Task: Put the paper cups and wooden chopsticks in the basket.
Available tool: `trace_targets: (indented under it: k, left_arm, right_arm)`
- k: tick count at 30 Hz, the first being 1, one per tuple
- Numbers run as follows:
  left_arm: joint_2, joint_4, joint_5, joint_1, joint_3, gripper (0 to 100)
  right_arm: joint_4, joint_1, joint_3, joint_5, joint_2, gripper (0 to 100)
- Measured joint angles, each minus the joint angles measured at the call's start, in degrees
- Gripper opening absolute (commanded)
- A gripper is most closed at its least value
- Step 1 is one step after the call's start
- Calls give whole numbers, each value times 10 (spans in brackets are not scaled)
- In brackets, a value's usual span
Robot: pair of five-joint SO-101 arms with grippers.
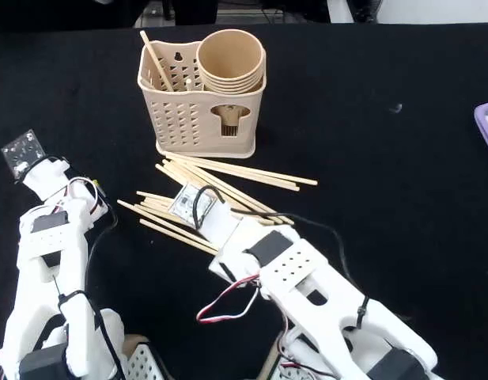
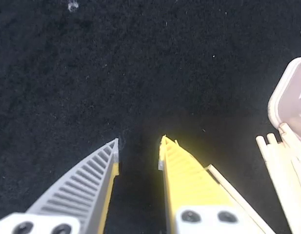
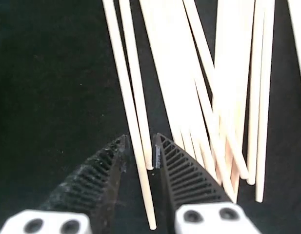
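A beige slotted basket (image 1: 198,119) stands at the back of the black table. It holds a stack of paper cups (image 1: 231,59) and one leaning chopstick (image 1: 156,61). Several wooden chopsticks (image 1: 236,178) lie scattered in front of it. My right arm (image 1: 263,257) hangs over the pile. In the right wrist view, my right gripper (image 3: 139,146) is partly open around two chopsticks (image 3: 135,107), with more chopsticks (image 3: 228,97) beside them. My left gripper (image 2: 139,145) is open over bare cloth at the table's left side, nothing between its fingers.
A purple container's edge (image 1: 487,123) shows at the far right. The left arm (image 1: 46,229) stands left of the pile. In the left wrist view, pale chopstick ends (image 2: 274,156) and a rounded pale edge (image 2: 287,97) sit off to one side.
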Motion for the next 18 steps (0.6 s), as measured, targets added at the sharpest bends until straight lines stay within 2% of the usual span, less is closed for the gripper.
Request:
trace_targets:
  k: [5, 11, 18]
  left_arm:
    - [0, 0, 25, 0, 0, 141]
    - [0, 0, 25, 0, 0, 141]
    - [0, 0, 25, 0, 0, 141]
  right_arm:
    - [-5, -12, 0, 0, 20, 89]
    - [-50, -12, -15, -1, 134, 89]
    - [-44, -12, -66, -2, 207, 88]
